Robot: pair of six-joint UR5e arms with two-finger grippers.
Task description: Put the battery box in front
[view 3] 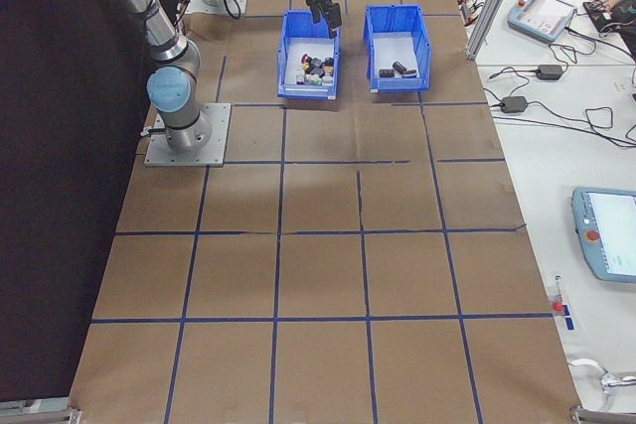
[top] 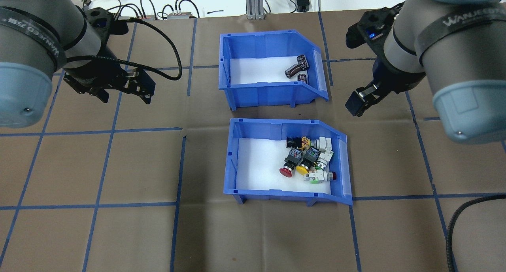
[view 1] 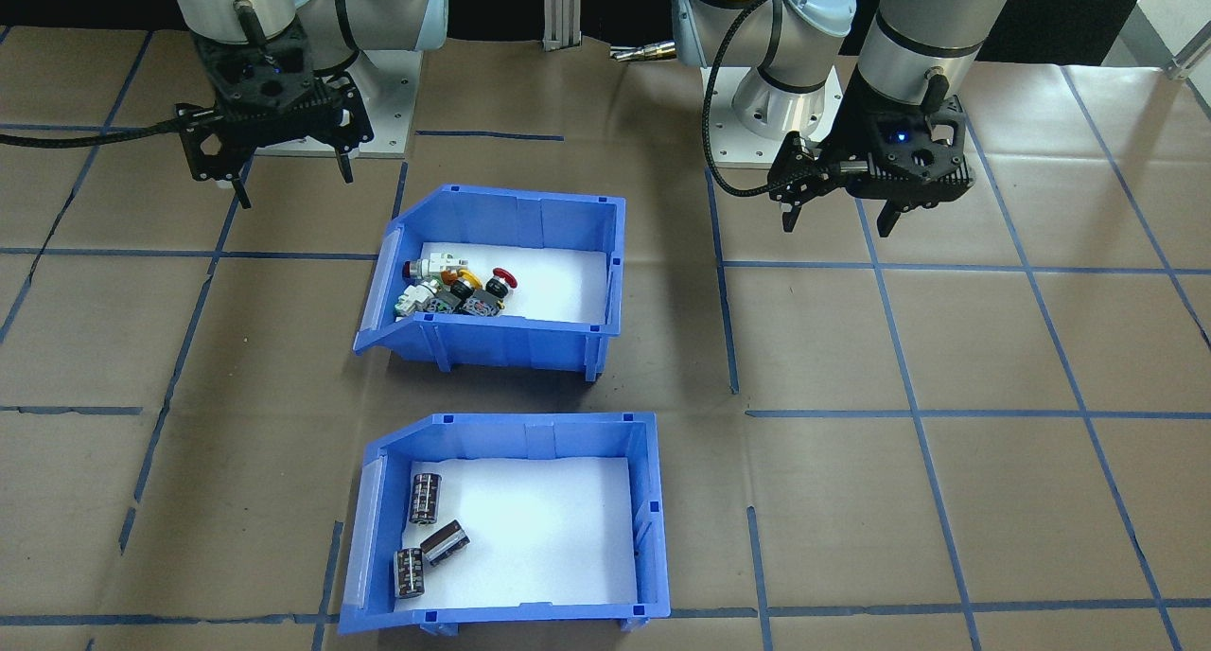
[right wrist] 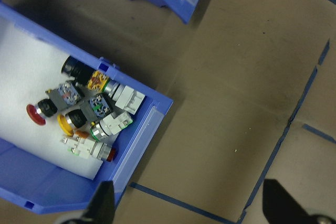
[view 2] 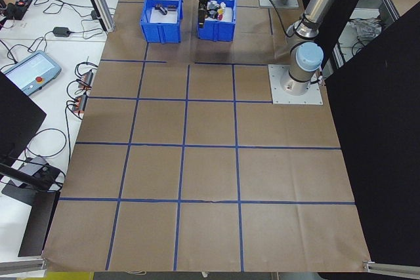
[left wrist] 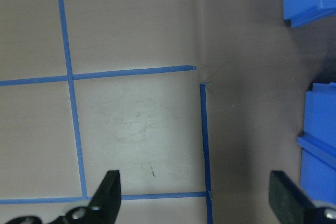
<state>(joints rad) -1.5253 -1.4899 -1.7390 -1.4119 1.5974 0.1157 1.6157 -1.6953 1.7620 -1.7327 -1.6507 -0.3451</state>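
The battery box point(view 1: 516, 440) is a blue bin with a white liner and three dark cells point(view 1: 426, 498). It stands on the operators' side of the table, far from the robot's base, and shows in the overhead view as battery box point(top: 265, 95). My left gripper point(view 1: 837, 223) hovers open over bare table, apart from both bins. In the left wrist view its fingers point(left wrist: 109, 188) stand wide apart with nothing between them. My right gripper point(view 1: 295, 187) also hangs open, beside the bins. The right wrist view shows its fingers point(right wrist: 102, 202) spread, holding nothing.
A second blue bin point(top: 276, 192) with colourful push-button switches point(top: 308, 159) sits between the battery box and the robot's base, a narrow gap apart. Brown paper with blue tape lines point(top: 106, 129) covers the table. Cables and devices lie on the benches point(view 2: 33, 73) past the table's far edge.
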